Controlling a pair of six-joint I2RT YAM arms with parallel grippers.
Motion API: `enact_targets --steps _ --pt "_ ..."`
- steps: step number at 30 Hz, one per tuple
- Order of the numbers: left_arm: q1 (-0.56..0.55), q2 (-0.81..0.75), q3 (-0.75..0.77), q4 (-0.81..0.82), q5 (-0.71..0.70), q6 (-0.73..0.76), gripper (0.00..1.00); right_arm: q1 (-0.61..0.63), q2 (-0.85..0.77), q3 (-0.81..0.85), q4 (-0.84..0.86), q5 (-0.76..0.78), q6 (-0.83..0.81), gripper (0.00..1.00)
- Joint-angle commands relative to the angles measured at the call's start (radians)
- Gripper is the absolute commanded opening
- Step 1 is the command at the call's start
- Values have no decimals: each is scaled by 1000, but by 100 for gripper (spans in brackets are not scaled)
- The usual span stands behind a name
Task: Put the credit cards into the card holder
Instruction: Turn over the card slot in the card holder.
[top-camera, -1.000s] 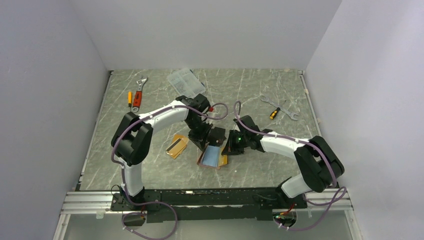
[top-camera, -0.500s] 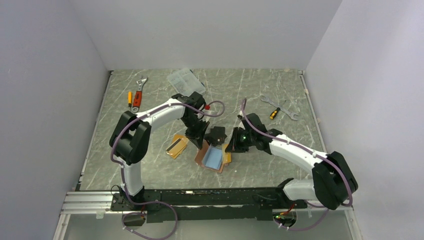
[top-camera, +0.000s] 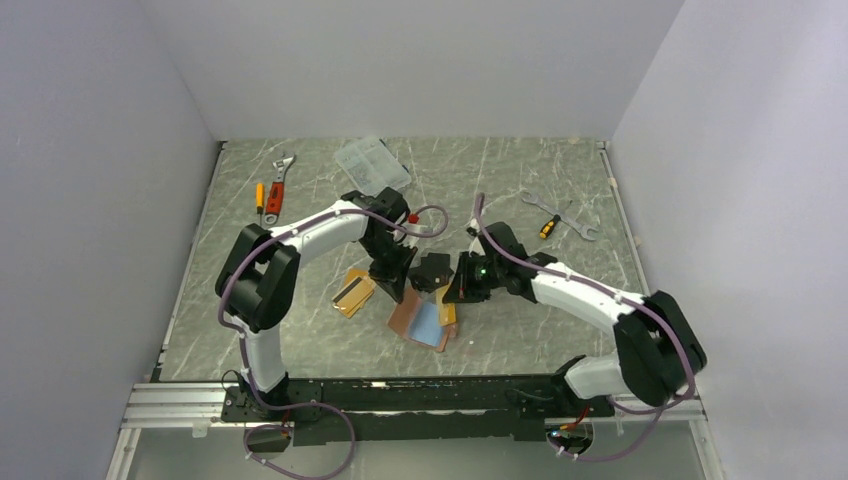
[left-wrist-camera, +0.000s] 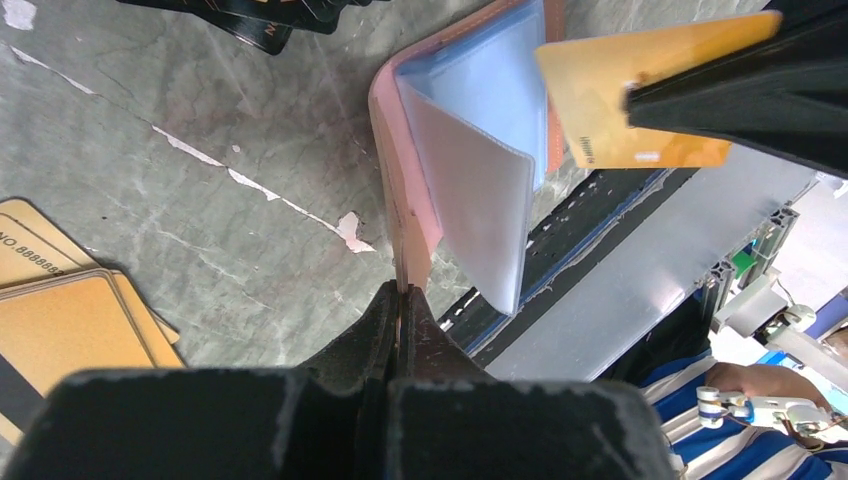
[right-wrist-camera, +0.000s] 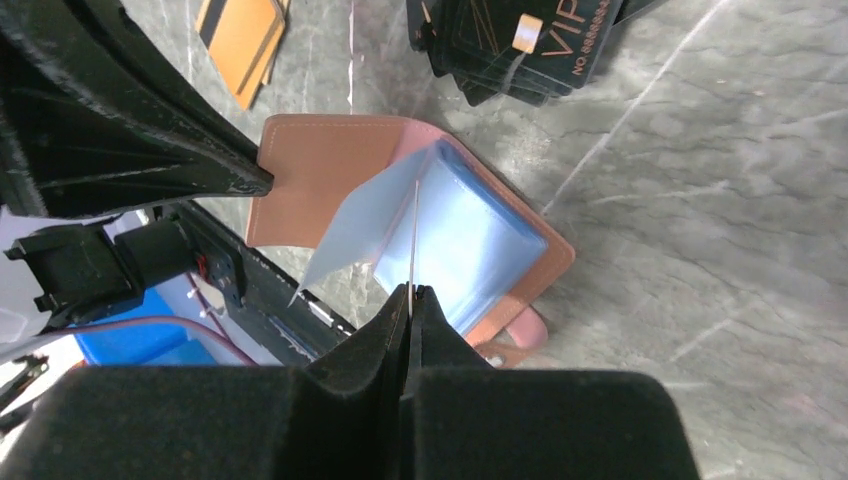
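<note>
The pink card holder (top-camera: 405, 315) lies open on the table, its pale-blue sleeves (top-camera: 430, 322) facing up. My left gripper (top-camera: 397, 290) is shut on the edge of its left flap, as the left wrist view shows (left-wrist-camera: 403, 292), with the holder (left-wrist-camera: 400, 200) lifted at that side. My right gripper (top-camera: 448, 297) is shut on an orange-gold card (top-camera: 446, 308) held over the sleeves. That card shows flat in the left wrist view (left-wrist-camera: 640, 100) and edge-on in the right wrist view (right-wrist-camera: 412, 240), above the holder (right-wrist-camera: 330, 170). More orange-gold cards (top-camera: 353, 292) lie left of the holder.
A pile of black VIP cards (top-camera: 432, 270) lies just behind the holder. A clear compartment box (top-camera: 372, 163) stands at the back. A red wrench (top-camera: 278, 190) and a screwdriver (top-camera: 259, 197) lie at the back left. A wrench and a screwdriver (top-camera: 548, 225) lie at the right.
The left gripper has drawn the holder's flap a little to the left and the holder has turned slightly. The right gripper has stayed over the sleeves with the card.
</note>
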Motion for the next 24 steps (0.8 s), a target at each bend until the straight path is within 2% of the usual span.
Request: enact_targets --steps 1,5,11,16,18,24 --pt "-3 -40 -24 13 38 30 0 38 102 57 92 -109 -24 0" --pt "18 -37 -39 26 115 53 4 88 183 105 109 -147 -47 0" --pt "86 -72 -75 54 246 77 13 96 170 82 174 -179 -43 0" --pt "97 -93 -131 110 356 77 21 99 201 52 204 -190 -44 0" --pt "95 -88 -144 127 378 77 24 96 206 31 211 -182 -52 0" --pt "96 -86 -195 204 386 78 26 79 180 -46 303 -188 -54 0"
